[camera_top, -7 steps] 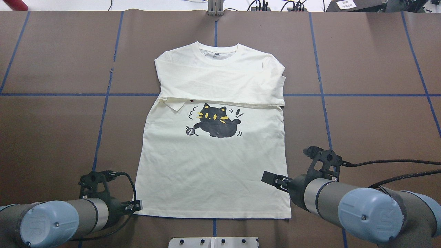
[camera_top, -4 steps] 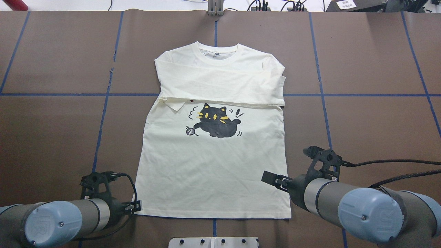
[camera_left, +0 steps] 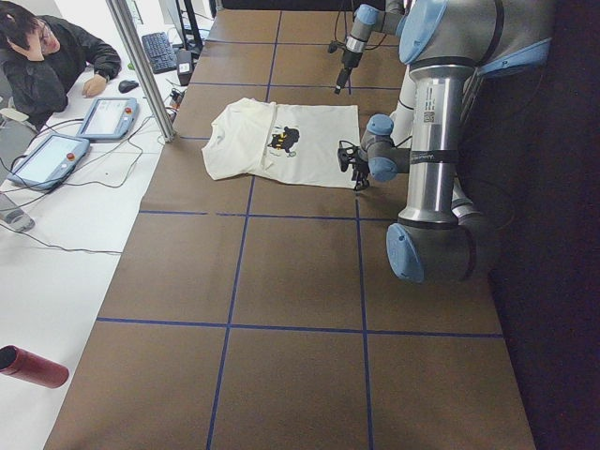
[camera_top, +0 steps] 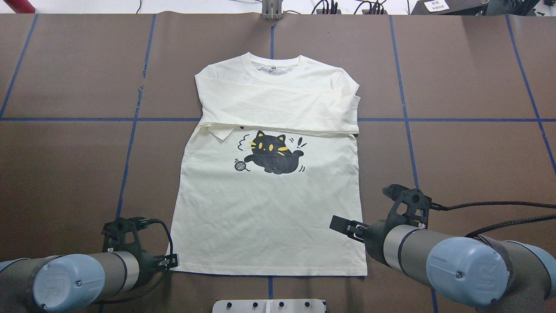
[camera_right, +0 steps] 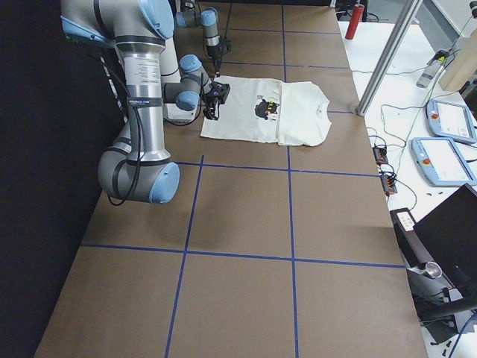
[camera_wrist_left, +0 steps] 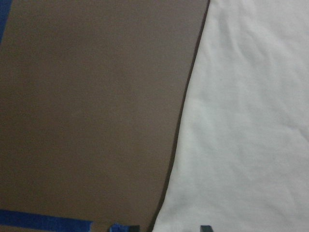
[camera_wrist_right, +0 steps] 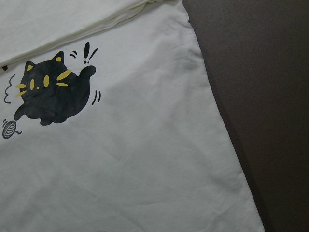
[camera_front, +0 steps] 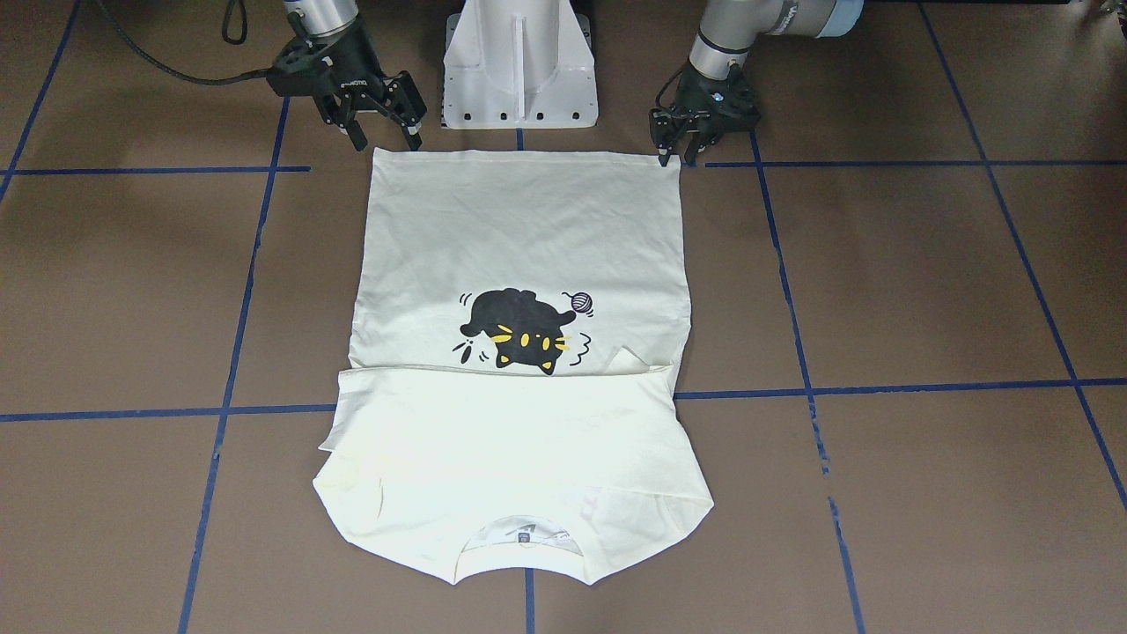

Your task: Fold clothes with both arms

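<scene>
The cream-white shirt [camera_top: 265, 217] lies flat on the brown table, collar away from the robot, with its sleeves folded across the chest above the black cat print [camera_top: 271, 152]. My left gripper [camera_front: 676, 151] is open and low at the hem corner on my left. In the left wrist view its fingertips [camera_wrist_left: 206, 228] straddle the shirt's side edge [camera_wrist_left: 251, 121]. My right gripper [camera_front: 384, 134] hangs open just above the other hem corner. The right wrist view looks down on the cat print [camera_wrist_right: 50, 94] and the shirt's side edge. In the overhead view both grippers are visible near the shirt's lower corners.
The white pedestal [camera_front: 519, 62] stands between the arms, just behind the hem. Blue tape lines [camera_top: 130, 143] cross the brown table. A seated person [camera_left: 47, 56] with tablets [camera_left: 108, 117] is at the far side, beside a metal post [camera_left: 141, 66]. A red bottle [camera_left: 33, 366] lies there too.
My left wrist has shifted slightly toward the shirt's hem corner and the near table edge. The right arm and the shirt have not moved.
</scene>
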### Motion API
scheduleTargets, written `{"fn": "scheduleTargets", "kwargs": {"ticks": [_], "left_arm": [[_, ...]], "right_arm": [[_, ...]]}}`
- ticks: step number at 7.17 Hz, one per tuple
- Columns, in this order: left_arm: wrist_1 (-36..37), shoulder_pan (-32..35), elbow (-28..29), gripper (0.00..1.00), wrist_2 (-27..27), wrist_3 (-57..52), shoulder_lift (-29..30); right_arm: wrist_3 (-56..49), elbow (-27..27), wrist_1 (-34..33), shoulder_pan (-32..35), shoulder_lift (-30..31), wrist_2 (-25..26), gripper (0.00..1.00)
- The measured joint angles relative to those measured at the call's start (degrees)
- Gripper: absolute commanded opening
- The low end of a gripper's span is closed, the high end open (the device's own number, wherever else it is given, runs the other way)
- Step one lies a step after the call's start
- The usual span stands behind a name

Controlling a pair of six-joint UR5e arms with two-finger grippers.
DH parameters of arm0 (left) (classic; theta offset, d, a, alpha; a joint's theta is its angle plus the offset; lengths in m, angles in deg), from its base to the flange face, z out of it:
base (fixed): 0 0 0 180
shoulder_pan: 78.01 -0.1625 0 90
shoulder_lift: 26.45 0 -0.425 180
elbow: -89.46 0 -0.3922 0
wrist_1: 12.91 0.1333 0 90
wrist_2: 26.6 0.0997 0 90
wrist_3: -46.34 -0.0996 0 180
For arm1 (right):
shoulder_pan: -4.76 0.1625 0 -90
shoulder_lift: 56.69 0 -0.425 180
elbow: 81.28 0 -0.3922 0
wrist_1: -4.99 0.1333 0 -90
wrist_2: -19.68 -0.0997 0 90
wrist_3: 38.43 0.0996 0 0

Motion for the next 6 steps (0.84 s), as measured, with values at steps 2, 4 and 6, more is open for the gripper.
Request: {"fn": "scheduleTargets", "kwargs": {"ticks": [2, 4, 6], "left_arm": [[0.0, -0.2, 0.2, 0.52, 0.0, 0.0, 0.1], [0.0, -0.7, 0.4, 0.31, 0.0, 0.0, 0.2], [0.0, -1.1, 0.4, 0.0, 0.0, 0.0, 0.4]], "right_arm": [[0.0, 0.0, 0.0, 0.0, 0.1, 0.1, 0.96], [0.0, 0.0, 0.0, -0.1, 0.1, 0.3, 0.96], [0.0, -0.1, 0.0, -0.2, 0.1, 0.5, 0.96]]}}
